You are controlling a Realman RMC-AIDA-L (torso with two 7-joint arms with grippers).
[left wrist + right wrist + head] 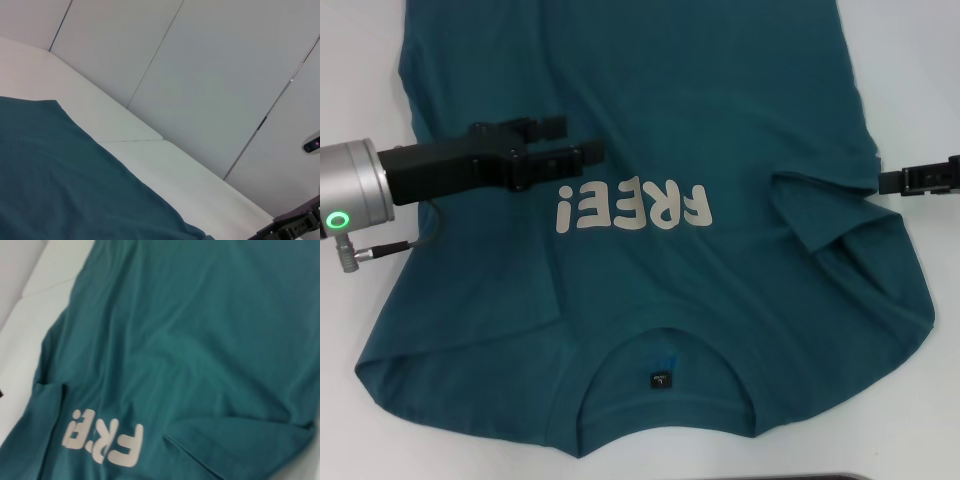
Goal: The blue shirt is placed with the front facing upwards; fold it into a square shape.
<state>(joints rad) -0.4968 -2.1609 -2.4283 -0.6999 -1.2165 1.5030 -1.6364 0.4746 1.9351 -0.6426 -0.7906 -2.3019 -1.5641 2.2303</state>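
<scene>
Left gripper (575, 140) hovers open over blue shirt (720, 120); head view only.

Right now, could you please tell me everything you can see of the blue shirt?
The blue shirt is dark teal, cotton-looking, spread front-up on the white table, collar nearest the robot. Cream FREE! lettering crosses the chest; a small black neck label shows inside the collar. One sleeve is creased. The left gripper hovers over it.

Blue shirt (720, 120): matt woven-knit cloth, softly creased; lettering (632, 207) smooth, flat print. Left gripper (582, 140): matt black plastic; wrist housing (355, 187) brushed metal. Table (360, 60): smooth, matt.
</scene>
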